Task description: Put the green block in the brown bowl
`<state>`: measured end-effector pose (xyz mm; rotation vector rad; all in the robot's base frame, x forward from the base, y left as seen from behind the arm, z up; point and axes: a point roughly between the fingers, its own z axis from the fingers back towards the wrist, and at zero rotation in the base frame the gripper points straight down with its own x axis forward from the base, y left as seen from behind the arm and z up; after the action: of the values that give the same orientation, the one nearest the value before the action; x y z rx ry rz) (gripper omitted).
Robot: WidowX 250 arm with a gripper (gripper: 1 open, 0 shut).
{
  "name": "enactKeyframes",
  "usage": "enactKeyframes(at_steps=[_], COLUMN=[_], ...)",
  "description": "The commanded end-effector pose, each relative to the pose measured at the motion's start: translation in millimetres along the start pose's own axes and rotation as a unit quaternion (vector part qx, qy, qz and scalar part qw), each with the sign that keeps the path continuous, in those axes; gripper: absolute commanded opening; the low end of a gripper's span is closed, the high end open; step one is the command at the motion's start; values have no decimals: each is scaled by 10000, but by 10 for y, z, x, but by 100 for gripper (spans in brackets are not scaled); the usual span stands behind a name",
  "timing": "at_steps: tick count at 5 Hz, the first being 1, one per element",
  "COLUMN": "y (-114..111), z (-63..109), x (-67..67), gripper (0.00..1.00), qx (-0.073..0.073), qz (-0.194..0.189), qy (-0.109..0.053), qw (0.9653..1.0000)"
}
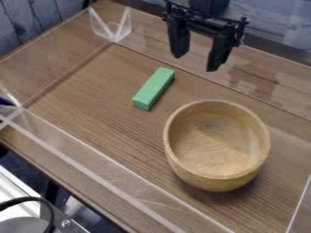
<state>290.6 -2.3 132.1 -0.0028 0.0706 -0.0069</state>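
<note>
Round light-brown wooden bowl (216,179), flat bright green rectangular block (153,88)

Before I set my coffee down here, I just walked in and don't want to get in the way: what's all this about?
A robot arm is here to put the green block in the brown bowl. Right now it holds nothing: its end effector is open, at the far side of the table. The block lies on the tabletop beside the bowl, not in it.
</note>
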Motion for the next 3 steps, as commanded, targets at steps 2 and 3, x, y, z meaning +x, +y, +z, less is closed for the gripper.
enactKeyframes(at_steps=[2,3], y=[306,488], z=[-183,-268], x=[-72,-117], gripper=[100,100], qx=[80,108], qz=[231,309], qy=[80,33], qw=[9997,9995])
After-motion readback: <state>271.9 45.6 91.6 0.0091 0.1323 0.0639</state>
